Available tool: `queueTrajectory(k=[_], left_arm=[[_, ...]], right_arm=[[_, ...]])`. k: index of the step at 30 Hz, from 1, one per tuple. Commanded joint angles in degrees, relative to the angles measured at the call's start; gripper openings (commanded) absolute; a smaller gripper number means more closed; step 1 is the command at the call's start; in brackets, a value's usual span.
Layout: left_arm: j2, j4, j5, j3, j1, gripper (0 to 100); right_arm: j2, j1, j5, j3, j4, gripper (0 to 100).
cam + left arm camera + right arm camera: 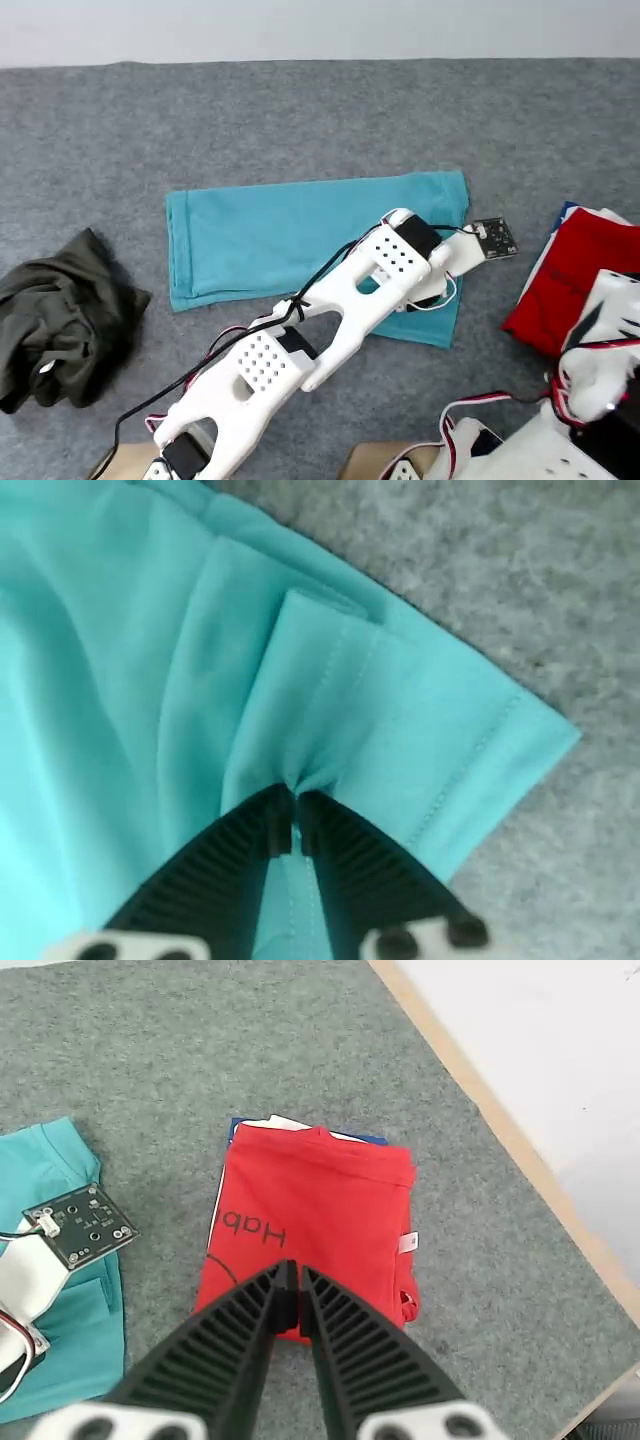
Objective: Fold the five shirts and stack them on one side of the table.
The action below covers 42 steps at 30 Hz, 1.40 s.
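left pincer [287,808] pinching teal shirt [270,235], red shirt [325,1215] folded

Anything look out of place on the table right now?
The dark shirt lies crumpled in a heap, apart from the folded red-topped stack. The teal shirt bunches where the left tool pinches it.

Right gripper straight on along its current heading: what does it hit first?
Probably the red shirt. The right gripper, jaws shut, points down at the shirt's near edge. It sits well above the fabric.
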Motion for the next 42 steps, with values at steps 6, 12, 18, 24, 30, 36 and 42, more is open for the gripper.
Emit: queueTrajectory(k=[6, 12, 18, 24, 30, 36, 42], left_arm=[[-7.65, 6.68, 0.09, -1.71, 4.84, 1], [-9.67, 9.67, 0.09, -1.45, 7.56, 1], [-6.59, 10.9, 0.09, -1.27, 7.21, 1], [-4.92, 10.9, 0.44, -1.71, 5.36, 9], [-4.92, 11.43, 0.44, -1.45, 4.57, 15], [-3.69, 11.16, 0.18, -1.01, 4.66, 15], [1.85, 9.58, 0.26, -2.24, 3.52, 15]], right_arm=[[-0.22, 0.31, 0.53, 0.09, 1.01, 1.1], [-0.4, 0.31, 0.53, 0.09, 1.01, 1.0], [-0.4, 0.31, 0.53, 0.09, 1.01, 1.0], [-0.4, 0.31, 0.53, 0.09, 1.01, 1.1], [-0.4, 0.31, 0.53, 0.09, 1.01, 1.1], [-0.4, 0.31, 0.53, 0.09, 1.01, 1.1], [-0.31, 0.31, 0.53, 0.09, 1.01, 1.1]])
